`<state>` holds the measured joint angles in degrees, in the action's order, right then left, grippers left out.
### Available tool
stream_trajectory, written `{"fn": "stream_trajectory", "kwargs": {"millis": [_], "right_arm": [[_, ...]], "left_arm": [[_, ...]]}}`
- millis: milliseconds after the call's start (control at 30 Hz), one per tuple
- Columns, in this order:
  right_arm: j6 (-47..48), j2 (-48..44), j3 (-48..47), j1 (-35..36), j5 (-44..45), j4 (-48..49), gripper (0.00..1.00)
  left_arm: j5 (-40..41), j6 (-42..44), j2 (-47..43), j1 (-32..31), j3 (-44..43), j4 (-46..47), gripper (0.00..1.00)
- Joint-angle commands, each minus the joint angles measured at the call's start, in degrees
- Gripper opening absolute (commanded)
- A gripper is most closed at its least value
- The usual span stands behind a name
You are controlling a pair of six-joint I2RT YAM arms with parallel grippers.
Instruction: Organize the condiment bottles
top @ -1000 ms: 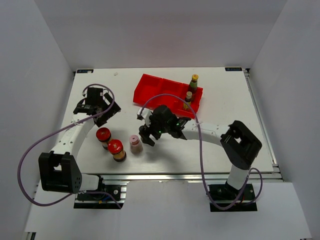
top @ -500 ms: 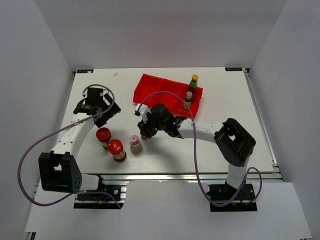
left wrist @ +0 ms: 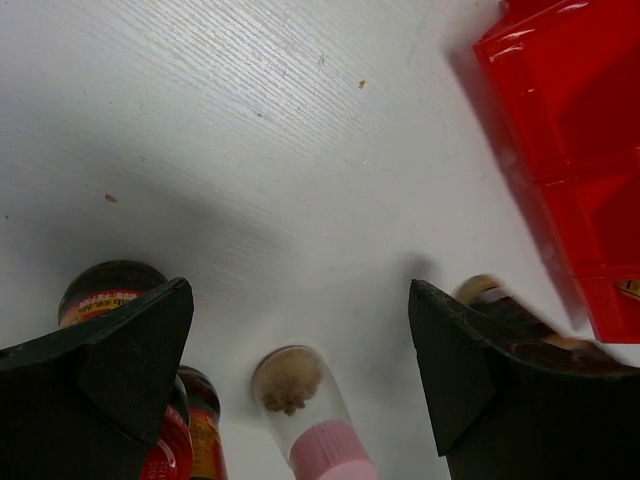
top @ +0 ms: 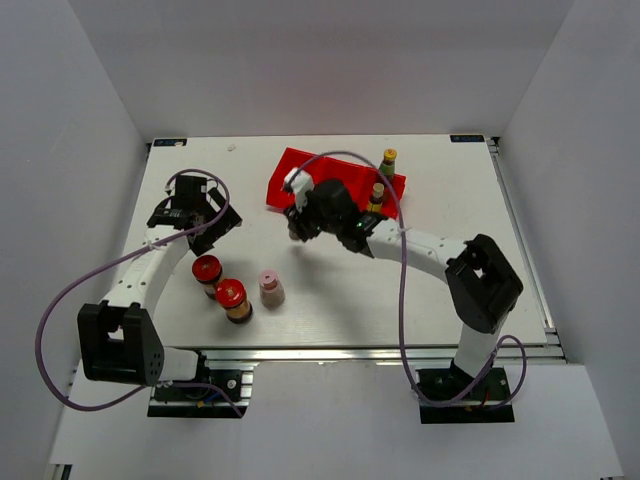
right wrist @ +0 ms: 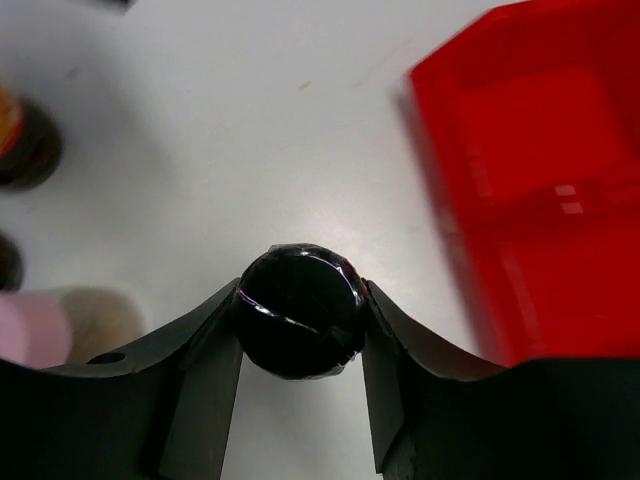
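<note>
My right gripper (top: 298, 225) is pinching the dark-capped bottle (right wrist: 300, 310), one finger pressed against each side of its glossy black cap. It sits just beside the near left end of the red tray (top: 285, 185); I cannot tell whether its base touches the table (top: 450, 290). My left gripper (left wrist: 300, 290) hangs with its fingers spread wide, holding nothing. Below it stand the two red-lidded jars (top: 207, 268) (top: 232, 294), close together, with the pink-capped bottle (top: 270, 285) just to their right. The nearer jar (left wrist: 100, 295) wears a red band label with pale lettering, too small and dim for me to read. The yellow-capped bottle (top: 388, 157) and pale-capped bottle (top: 377, 190) stand upright in the tray's right end
</note>
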<state>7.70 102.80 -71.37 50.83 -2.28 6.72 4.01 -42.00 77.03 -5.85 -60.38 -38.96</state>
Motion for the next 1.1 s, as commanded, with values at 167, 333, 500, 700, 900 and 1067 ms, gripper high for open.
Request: {"fn": "stream_trajectory", "kwargs": {"millis": [167,333,500,700,900,1067], "right_arm": [[-5.8,5.4,-17.1,-13.4,6.8,-2.9,0.27],[-5.4,11.2,-23.8,-16.3,6.9,-5.0,0.27],[-6.6,16.2,-28.5,-17.9,9.3,-4.7,0.27],[-7.9,21.7,-33.1,-19.4,9.8,-4.5,0.28],[-10.1,25.9,-36.3,-20.4,11.2,-5.5,0.28],[-10.1,27.7,-37.6,-20.7,11.7,-4.8,0.3]], "left_arm": [[-2.0,1.0,0.8,0.0,-1.6,0.0,0.98],[-3.9,1.6,0.8,0.0,-1.8,0.2,0.98],[-3.9,1.7,0.8,-0.1,-2.2,-0.6,0.98],[-6.7,2.1,1.2,0.0,-1.1,0.1,0.98],[-5.7,2.2,1.0,0.0,-1.3,-0.7,0.98],[-6.0,2.3,1.2,0.0,-1.1,-0.6,0.98]]}}
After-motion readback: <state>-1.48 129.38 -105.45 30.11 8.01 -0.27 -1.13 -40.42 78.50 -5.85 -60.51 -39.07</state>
